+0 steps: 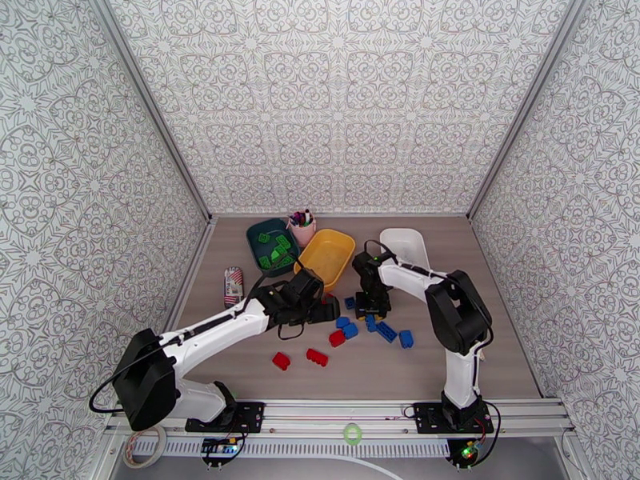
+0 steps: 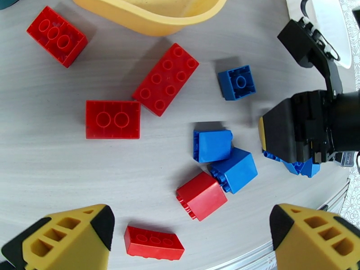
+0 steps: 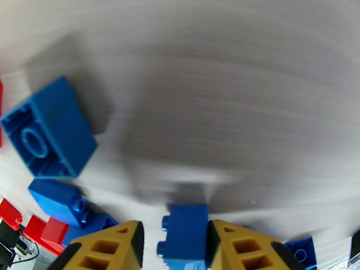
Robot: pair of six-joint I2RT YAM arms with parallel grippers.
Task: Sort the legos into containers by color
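Grey tabletop (image 3: 234, 86); left claw (image 2: 190, 223) wide, empty; right claw (image 3: 174, 239) open around blue lego (image 3: 185, 221).

Red and blue legos (image 2: 165, 79) below yellow tray (image 2: 153, 16), left pincer (image 2: 190, 228) agape.

The legos (image 2: 165, 79) are smooth, glossy hard plastic, the blue brick (image 3: 184, 230) among them showing a faint sheen. The table (image 2: 45, 145) looks like matt, pale wood-grain laminate, the yellow tray (image 2: 148, 14) satiny plastic, and the left gripper's (image 2: 191, 223) fingers (image 2: 67, 235) matt yellow plastic faced in black.
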